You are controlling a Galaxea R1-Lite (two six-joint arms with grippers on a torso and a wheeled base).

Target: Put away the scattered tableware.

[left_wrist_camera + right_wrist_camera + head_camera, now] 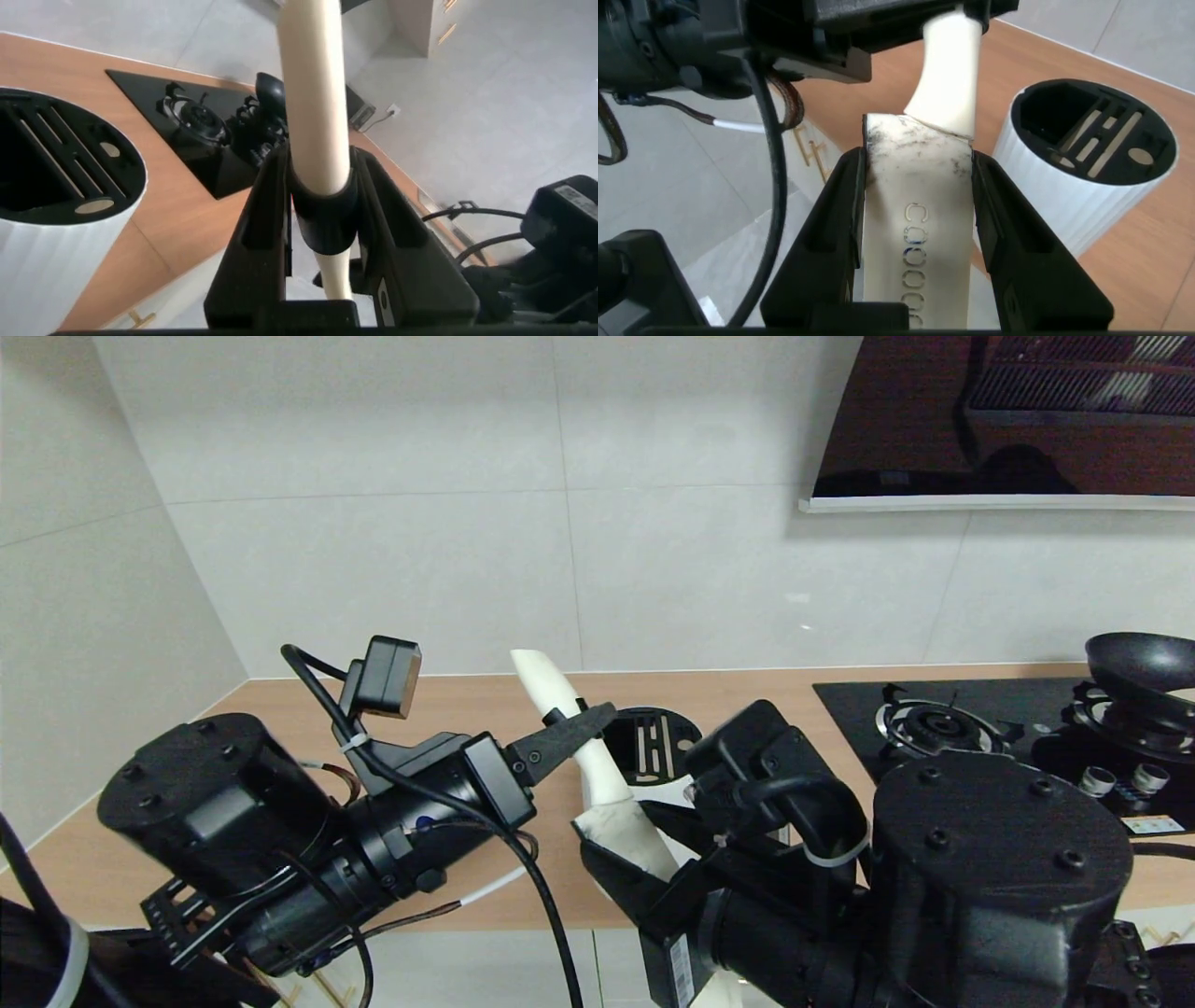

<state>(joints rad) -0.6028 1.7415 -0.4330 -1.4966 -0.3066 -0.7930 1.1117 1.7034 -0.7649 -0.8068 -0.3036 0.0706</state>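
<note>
My right gripper (915, 201) was nearest to me. Its two fingers were closed on the flat, wide part of a white utensil (553, 686), which had dark smudges and a row of small marks. A little farther, my left gripper (318, 201) was clamped around the round handle of the same utensil. Both held it tilted in the air, on the near side of the knife holder (655, 745). This holder, a white ribbed cylinder with a black slotted top, stood on the wooden worktop (467, 705). To the right of the holder lay a black gas hob (924, 728). A dark pan (1144, 663) sat on the burner farthest from the holder.
</note>
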